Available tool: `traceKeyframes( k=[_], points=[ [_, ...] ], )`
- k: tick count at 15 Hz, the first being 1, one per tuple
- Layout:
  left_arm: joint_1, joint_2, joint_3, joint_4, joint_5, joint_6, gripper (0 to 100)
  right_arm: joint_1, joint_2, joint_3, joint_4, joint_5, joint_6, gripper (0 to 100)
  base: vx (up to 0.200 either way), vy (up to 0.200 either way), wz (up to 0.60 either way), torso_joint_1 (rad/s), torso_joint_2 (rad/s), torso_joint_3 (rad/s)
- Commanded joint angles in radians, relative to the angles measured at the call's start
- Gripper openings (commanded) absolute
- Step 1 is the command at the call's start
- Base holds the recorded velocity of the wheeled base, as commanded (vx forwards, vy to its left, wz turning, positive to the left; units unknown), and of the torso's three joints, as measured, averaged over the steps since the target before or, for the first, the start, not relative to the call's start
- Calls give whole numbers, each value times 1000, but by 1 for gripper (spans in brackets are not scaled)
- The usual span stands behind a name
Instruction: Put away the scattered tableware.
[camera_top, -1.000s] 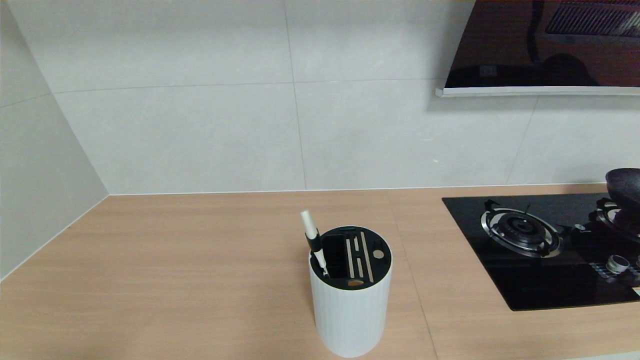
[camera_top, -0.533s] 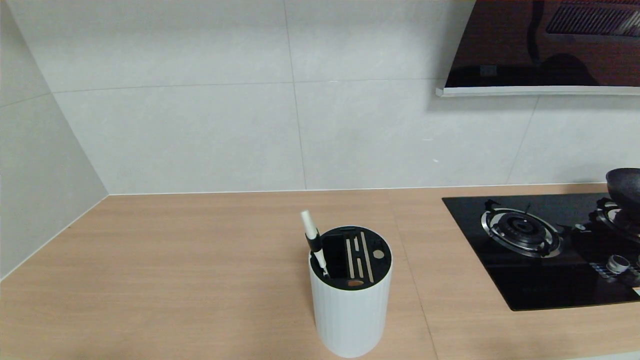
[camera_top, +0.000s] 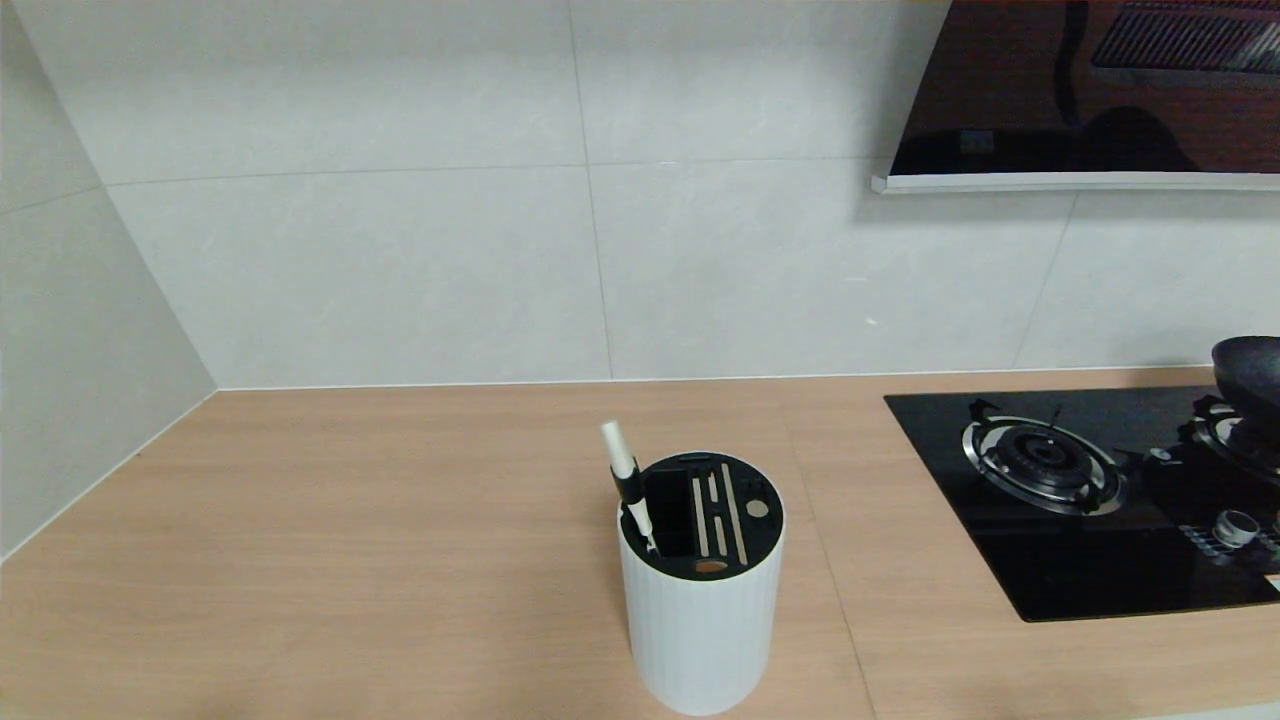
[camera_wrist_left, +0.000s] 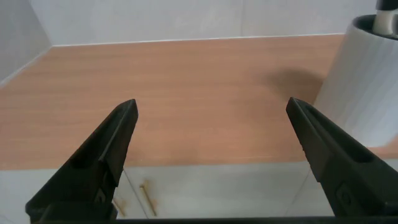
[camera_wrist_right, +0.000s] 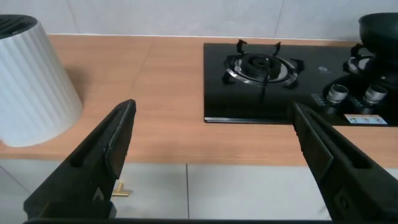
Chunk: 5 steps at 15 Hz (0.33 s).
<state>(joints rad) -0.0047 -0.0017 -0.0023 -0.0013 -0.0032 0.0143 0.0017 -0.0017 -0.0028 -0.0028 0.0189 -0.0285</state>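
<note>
Hanging just off the worktop's (camera_top: 350, 560) front edge, the left gripper (camera_wrist_left: 211, 104) and the right gripper (camera_wrist_right: 212, 106) both stand with jaws spread wide and nothing between them. The white ribbed holder (camera_top: 705, 610) sits near that front edge, about midway along it. It lies between the two arms: off to the right of the left gripper, off to the left of the right one, and farther in over the wood than either. Which arm is nearer cannot be told; they look about level. One utensil (camera_top: 625, 480) with a white and black handle is already seated at the left rim of the holder's black slotted top. Its long axis runs close to upright, and the free end leans toward the wall and a little to the left. Well apart, toward the worktop's right end, a black hob (camera_top: 1080, 500) carries a dark pot (camera_top: 1250, 365) on its far burner. Judging by this layout, either arm would have to rise and swing inward over the front edge to reach the slots from above, keeping off the leaning handle
</note>
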Motion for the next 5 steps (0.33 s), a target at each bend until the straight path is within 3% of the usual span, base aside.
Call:
traceKeyframes(
  k=[1,5],
  points=[
    [0,2,2,0,2,-2,100,0,3,1,4,-1,-1,100,0,0,0,0,0,0],
    [0,2,1,0,3,-13,100,0,3,1,4,-1,9,100,0,0,0,0,0,0]
  ],
)
